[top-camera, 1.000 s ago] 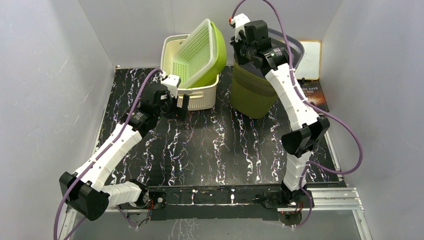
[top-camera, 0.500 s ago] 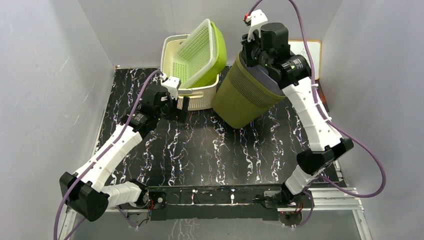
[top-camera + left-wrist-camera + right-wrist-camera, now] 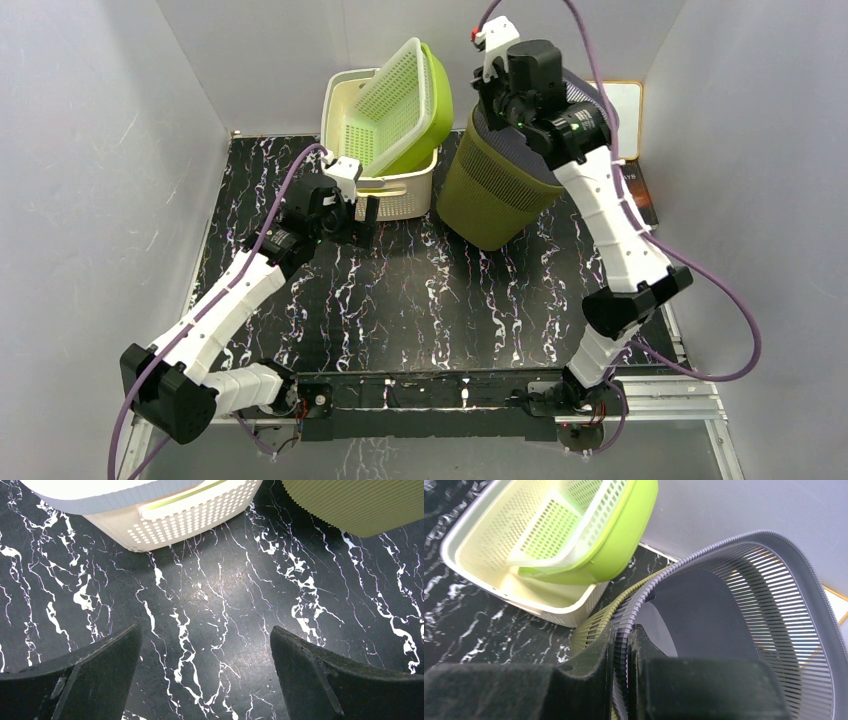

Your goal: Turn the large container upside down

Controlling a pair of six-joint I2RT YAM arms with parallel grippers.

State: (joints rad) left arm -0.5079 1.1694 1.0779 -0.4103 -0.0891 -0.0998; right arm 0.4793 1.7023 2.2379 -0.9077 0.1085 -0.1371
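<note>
Looking down, containers: a cream basket (image 3: 405, 195) stands at the back of the bench (image 3: 420, 300). A pale mesh strainer (image 3: 395, 100) and a lime bowl (image 3: 432, 95) are propped on edge inside it. The large container (image 3: 495, 195), an olive slatted bin with a grey rim, is just right of the basket, tilted with its mouth leaning back and right.
Looking down, right fingers (image 3: 488, 100): closed on the left side of the bin's rim.
Looking down, left fingers (image 3: 368, 212): spread open just in front of the basket, apart from the bin.
Left wrist, containers: the basket's perforated wall fills the upper left and the bin's ribbed olive side the upper right. I cannot tell whether the bin's base touches the bench.
Left wrist, fingers: both dark tips stand wide apart over bare marbled bench, holding nothing.
Right wrist, containers: the strainer lies in the lime bowl, and both sit in the basket. The bin's visible inside shows only its grey slatted wall.
Right wrist, fingers: pressed together on the bin's rim, one outside on the olive wall and one inside.
</note>
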